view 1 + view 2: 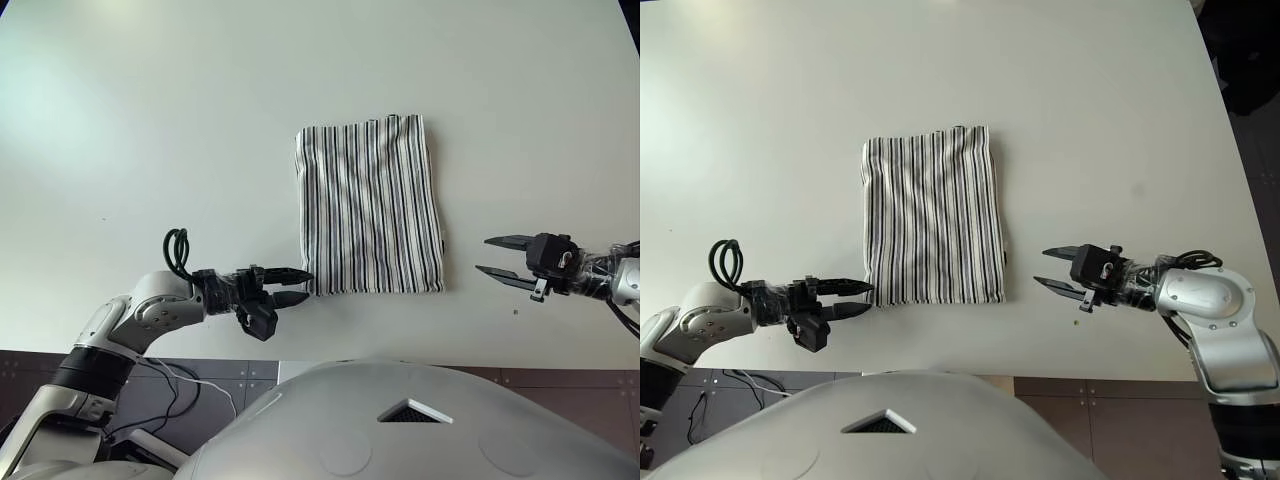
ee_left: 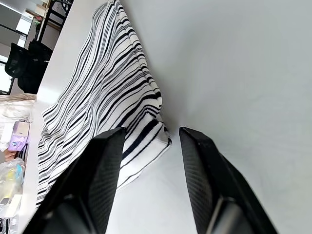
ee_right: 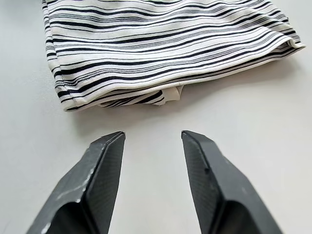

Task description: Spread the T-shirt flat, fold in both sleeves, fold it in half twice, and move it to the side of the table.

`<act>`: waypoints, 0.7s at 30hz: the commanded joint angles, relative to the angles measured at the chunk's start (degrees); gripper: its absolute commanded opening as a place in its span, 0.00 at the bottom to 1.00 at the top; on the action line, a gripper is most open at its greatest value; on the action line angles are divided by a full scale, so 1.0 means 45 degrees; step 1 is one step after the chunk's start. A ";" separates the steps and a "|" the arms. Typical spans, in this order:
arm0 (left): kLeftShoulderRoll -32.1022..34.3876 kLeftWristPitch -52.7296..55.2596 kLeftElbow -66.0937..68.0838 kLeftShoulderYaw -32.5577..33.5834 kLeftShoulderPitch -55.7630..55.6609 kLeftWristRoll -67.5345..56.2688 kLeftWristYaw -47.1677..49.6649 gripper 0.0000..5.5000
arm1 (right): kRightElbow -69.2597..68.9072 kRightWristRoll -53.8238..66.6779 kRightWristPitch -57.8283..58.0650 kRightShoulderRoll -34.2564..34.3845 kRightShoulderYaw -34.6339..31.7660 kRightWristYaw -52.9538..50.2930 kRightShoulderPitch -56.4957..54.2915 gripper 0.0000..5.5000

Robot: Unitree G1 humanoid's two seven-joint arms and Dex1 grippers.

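Observation:
The black-and-white striped T-shirt lies folded into a compact rectangle in the middle of the white table. My left gripper is open at the shirt's near left corner, fingertips just touching or almost touching the cloth edge. My right gripper is open too, a short way to the right of the shirt's near right corner, nothing between its fingers. In the right wrist view the layered folded edge faces the gripper.
The table's near edge runs just behind both grippers. Wide bare tabletop surrounds the shirt on the left, right and far sides. A small dark speck lies on the table near the right gripper.

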 commanded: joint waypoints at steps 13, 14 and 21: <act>0.0149 -0.0686 0.1320 -0.1083 -0.0934 0.1219 0.0093 0.03 | 0.0186 -0.1497 -0.1947 -0.0071 0.0801 -0.0235 -0.0183 0.40; 0.0123 -0.0699 0.1398 -0.1139 -0.1005 0.1226 0.0109 0.02 | 0.0199 -0.1740 -0.2341 -0.0017 0.0853 -0.0341 -0.0198 0.40; 0.0131 -0.0754 0.1627 -0.1331 -0.1186 0.1029 0.0187 0.02 | 0.0187 -0.2867 -0.5126 0.0430 0.0899 -0.1405 -0.0175 0.40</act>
